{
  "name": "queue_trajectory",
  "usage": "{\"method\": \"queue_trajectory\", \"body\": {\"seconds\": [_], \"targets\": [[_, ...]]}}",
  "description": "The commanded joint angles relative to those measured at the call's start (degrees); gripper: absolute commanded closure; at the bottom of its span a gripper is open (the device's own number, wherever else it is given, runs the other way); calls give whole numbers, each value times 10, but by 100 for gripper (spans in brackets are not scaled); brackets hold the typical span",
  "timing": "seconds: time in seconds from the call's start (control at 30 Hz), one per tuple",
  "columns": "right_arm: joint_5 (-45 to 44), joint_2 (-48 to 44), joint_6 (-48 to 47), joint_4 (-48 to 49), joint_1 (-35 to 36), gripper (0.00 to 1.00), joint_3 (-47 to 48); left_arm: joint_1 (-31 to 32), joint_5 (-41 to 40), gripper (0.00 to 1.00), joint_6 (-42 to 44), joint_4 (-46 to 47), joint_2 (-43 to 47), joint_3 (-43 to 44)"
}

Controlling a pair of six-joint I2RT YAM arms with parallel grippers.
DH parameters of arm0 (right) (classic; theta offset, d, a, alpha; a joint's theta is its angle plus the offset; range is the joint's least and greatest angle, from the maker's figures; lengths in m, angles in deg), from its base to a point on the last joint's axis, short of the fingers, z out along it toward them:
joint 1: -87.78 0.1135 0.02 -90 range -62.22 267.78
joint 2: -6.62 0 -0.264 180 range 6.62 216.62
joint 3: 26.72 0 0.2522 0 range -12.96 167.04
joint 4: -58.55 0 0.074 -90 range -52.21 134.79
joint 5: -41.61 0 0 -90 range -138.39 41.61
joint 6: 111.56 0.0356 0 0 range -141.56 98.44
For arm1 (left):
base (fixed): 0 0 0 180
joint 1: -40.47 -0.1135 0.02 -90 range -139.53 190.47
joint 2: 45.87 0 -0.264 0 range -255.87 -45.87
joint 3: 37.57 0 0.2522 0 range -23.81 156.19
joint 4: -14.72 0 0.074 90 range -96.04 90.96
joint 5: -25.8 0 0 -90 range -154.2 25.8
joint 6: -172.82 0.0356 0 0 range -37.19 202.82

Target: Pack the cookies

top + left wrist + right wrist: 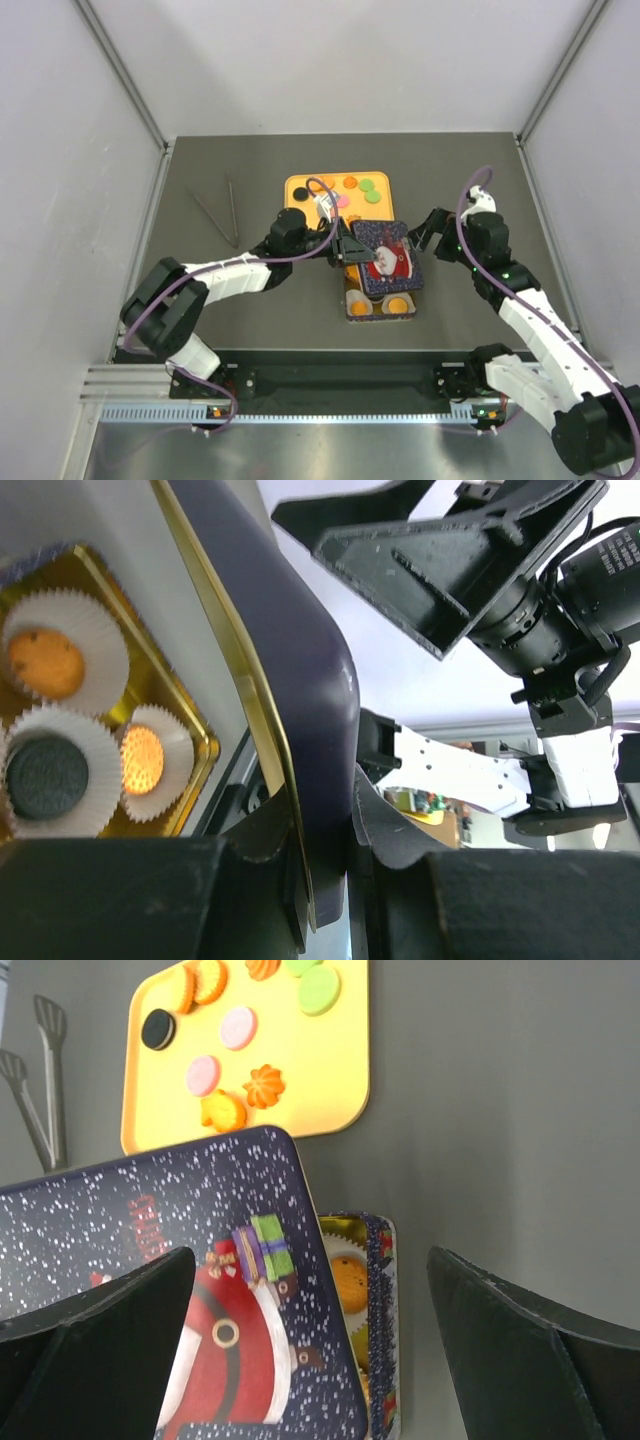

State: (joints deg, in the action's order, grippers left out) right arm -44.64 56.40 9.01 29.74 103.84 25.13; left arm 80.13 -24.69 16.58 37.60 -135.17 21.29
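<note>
The cookies (367,185) lie loose on a yellow tray (300,187); they also show in the right wrist view (238,1027). More cookies (45,663) sit in white paper cups inside a gold-lined tin (352,308). My left gripper (352,247) is shut on the edge of the tin's dark blue Santa lid (388,255) and holds it tilted over the tin. In the left wrist view my left gripper (340,850) pinches the lid's rim (310,660). My right gripper (425,232) is open and empty, just right of the lid (180,1270) and above the tin (385,1290).
Metal tongs (222,212) lie on the table left of the tray, and show in the right wrist view (40,1070). White walls enclose the table on three sides. The tin stands near the middle of the table, in front of the tray (330,1070).
</note>
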Motion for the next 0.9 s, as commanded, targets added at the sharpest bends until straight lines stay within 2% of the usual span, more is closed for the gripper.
{"method": "queue_trajectory", "body": {"seconds": [0.0, 0.37, 0.87], "targets": [[-6, 9, -6, 65, 8, 0, -22, -2, 29, 100, -32, 103, -6, -14], [40, 15, 16, 164, 8, 0, -92, -3, 57, 100, -34, 119, -46, -36], [84, 35, 49, 232, 9, 0, -169, -17, 65, 100, -32, 143, -83, -63]]}}
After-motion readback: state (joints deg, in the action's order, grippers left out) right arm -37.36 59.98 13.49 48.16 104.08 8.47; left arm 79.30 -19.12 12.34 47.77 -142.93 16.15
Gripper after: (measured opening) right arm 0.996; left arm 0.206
